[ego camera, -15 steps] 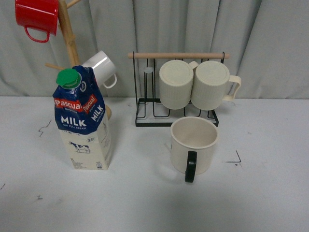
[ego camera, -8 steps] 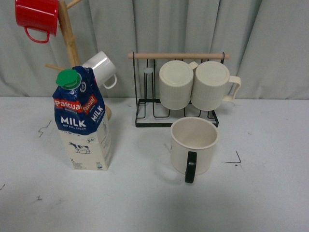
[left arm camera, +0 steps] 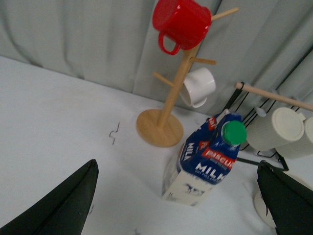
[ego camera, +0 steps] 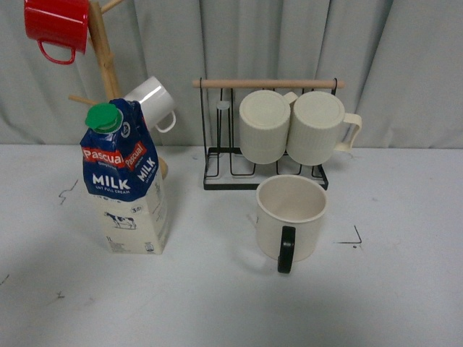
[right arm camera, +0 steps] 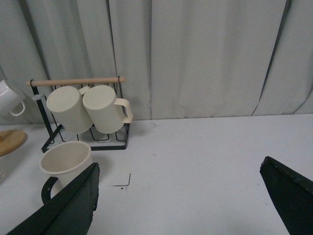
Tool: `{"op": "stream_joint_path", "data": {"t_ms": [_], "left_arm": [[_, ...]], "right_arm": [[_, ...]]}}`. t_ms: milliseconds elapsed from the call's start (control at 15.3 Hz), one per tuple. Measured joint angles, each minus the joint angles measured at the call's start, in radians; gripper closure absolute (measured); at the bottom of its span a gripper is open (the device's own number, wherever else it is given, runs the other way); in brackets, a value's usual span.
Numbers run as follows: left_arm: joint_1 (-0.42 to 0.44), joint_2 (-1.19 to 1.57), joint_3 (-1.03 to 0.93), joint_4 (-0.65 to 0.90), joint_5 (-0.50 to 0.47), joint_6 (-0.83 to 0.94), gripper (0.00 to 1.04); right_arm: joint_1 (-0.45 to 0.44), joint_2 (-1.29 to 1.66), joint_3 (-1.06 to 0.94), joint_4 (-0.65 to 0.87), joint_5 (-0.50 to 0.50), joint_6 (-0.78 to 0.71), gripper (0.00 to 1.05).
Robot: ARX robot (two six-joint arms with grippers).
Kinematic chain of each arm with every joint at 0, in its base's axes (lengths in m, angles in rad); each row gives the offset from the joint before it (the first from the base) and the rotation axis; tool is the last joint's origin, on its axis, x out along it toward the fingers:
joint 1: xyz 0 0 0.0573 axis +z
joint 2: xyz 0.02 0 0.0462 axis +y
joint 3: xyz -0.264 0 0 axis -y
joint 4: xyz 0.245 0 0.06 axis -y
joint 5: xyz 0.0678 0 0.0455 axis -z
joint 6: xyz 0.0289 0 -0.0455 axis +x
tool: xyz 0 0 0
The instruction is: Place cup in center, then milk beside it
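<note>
The cup, a wide cream mug with a black handle facing me, stands upright on the table right of centre, just in front of the wire rack. It also shows in the right wrist view. The milk, a blue and cream carton with a green cap, stands upright at the left; it also shows in the left wrist view. Neither arm shows in the front view. My left gripper is open, high above the table, with the carton between its fingers' line of sight. My right gripper is open over bare table, right of the cup.
A black wire rack with a wooden bar holds two ribbed cream mugs behind the cup. A wooden mug tree behind the milk carries a red mug and a white mug. A grey curtain closes the back.
</note>
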Motion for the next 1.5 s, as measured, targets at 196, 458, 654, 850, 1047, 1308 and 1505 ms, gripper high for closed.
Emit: {"op": "stream_joint_path", "data": {"t_ms": [196,458,654,850,1047,1308,1505], "left_arm": [[-0.093,0.42,0.156,0.266,0.016,0.056,0.07],[-0.163,0.736,0.372,0.351,0.093,0.153,0.07],[-0.198,0.873,0.471,0.346,0.126,0.229,0.07],[-0.211,0.952,0.506,0.317,0.13,0.287,0.07],[-0.216,0.987,0.518,0.327,0.097,0.309,0.07],[-0.223,1.011,0.521,0.328,0.083,0.32,0.07],[-0.204,1.084,0.53,0.343,0.024,0.343,0.07]], "right_arm": [[0.0,0.0,0.0,0.0,0.0,0.0,0.06],[0.0,0.0,0.0,0.0,0.0,0.0,0.06],[0.0,0.0,0.0,0.0,0.0,0.0,0.06],[0.0,0.0,0.0,0.0,0.0,0.0,0.06],[0.0,0.0,0.0,0.0,0.0,0.0,0.06],[0.0,0.0,0.0,0.0,0.0,0.0,0.06],[0.0,0.0,0.0,0.0,0.0,0.0,0.06]]}}
